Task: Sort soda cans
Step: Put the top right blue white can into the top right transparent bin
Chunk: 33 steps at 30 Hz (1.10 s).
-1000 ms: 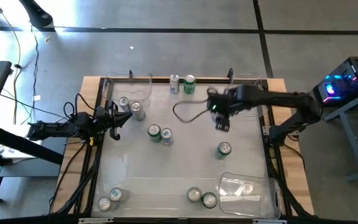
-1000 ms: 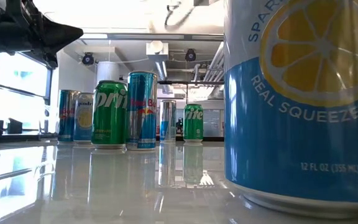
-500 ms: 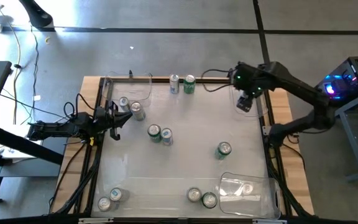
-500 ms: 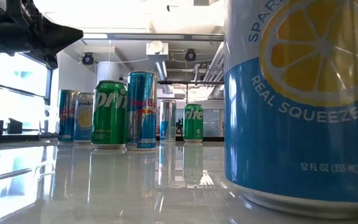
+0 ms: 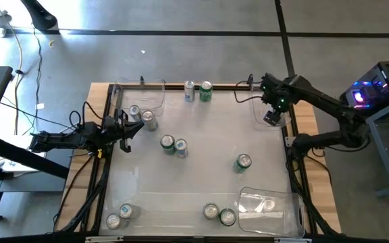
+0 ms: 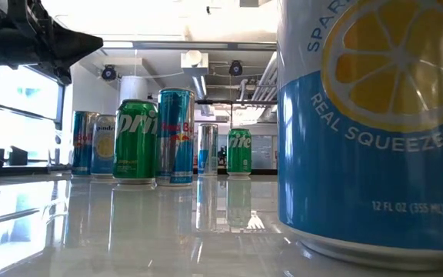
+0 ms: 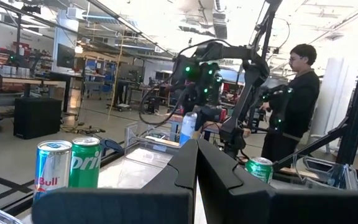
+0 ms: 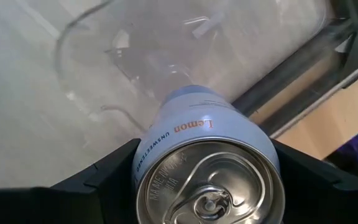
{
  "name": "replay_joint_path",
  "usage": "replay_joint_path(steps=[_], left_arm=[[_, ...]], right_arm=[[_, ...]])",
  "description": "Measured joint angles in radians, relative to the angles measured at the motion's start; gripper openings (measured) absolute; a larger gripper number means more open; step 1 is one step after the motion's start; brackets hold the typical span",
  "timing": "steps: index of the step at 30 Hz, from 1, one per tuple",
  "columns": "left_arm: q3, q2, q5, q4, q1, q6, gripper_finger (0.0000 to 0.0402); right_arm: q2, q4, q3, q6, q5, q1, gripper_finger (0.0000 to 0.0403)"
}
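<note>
My right gripper (image 8: 207,163) clamps a pale blue-and-white can (image 8: 209,171) by its sides, silver top and pull tab facing my wrist camera, "Lemon" in orange and "UNSWEETENED" beneath it on the body. It hangs over a clear plastic bin (image 5: 265,110) at the table's far right corner. My left gripper (image 5: 128,128) rests at the table's left edge with its fingers pressed together, holding nothing. The other soda cans (image 5: 173,144) stand scattered on the white table (image 5: 201,179). In the low view I read "Sprite" on a green can (image 6: 136,141), "Red Bull" on the blue-and-silver one (image 6: 176,136) touching it, and "REAL SQUEEZED" and "12 FL OZ (355 mL)" on the big lemon can (image 6: 371,123) up close.
</note>
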Motion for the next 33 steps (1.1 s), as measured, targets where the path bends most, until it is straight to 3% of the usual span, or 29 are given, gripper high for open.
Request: replay_joint_path(steps=[12,22,27,33], left_arm=[[0.000,0.000,0.000,0.000,0.000,0.000,0.0001],[0.000,0.000,0.000,0.007,0.000,0.000,0.0001],[0.000,0.000,0.000,0.007,0.000,-0.001,0.0001],[0.000,0.000,0.000,0.007,0.000,-0.001,0.0001]], right_arm=[[0.000,0.109,-0.157,-0.044,-0.021,-0.075,0.0281],[0.000,0.125,-0.181,-0.044,-0.033,-0.094,0.0283],[0.000,0.122,-0.183,-0.043,-0.028,-0.094,0.0325],[0.001,0.096,-0.174,-0.041,-0.015,-0.094,0.0336]])
